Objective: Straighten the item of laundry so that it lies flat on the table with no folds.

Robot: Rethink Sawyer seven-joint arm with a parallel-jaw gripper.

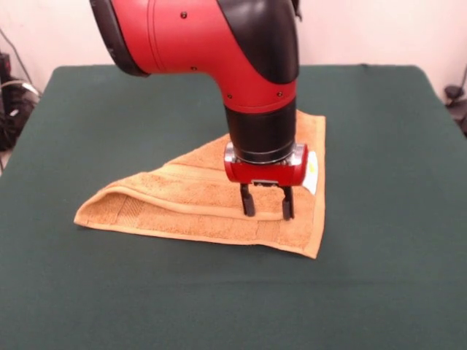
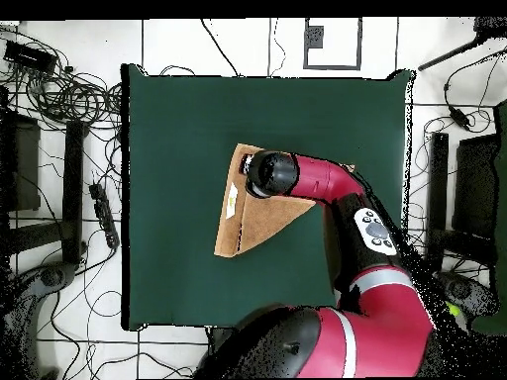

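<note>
The orange-tan towel (image 1: 197, 200) lies on the dark green table (image 1: 379, 146), folded over into a rough triangle with a doubled layer along its front edge. Its white-and-yellow label (image 1: 313, 173) shows beside the gripper's red body. My gripper (image 1: 267, 211) points straight down over the towel's right part, its two black fingers (image 1: 247, 202) spread apart with their tips at the cloth and nothing between them. In the overhead view the arm's wrist covers the gripper; the towel (image 2: 259, 220) shows as a triangle beside it, with the label (image 2: 233, 200) near its left edge.
The table's green cloth (image 2: 178, 139) spreads wide on all sides of the towel. Cables and black equipment (image 2: 59, 99) lie on the floor around the table. The arm's red elbow (image 1: 197, 36) hangs over the far middle of the table.
</note>
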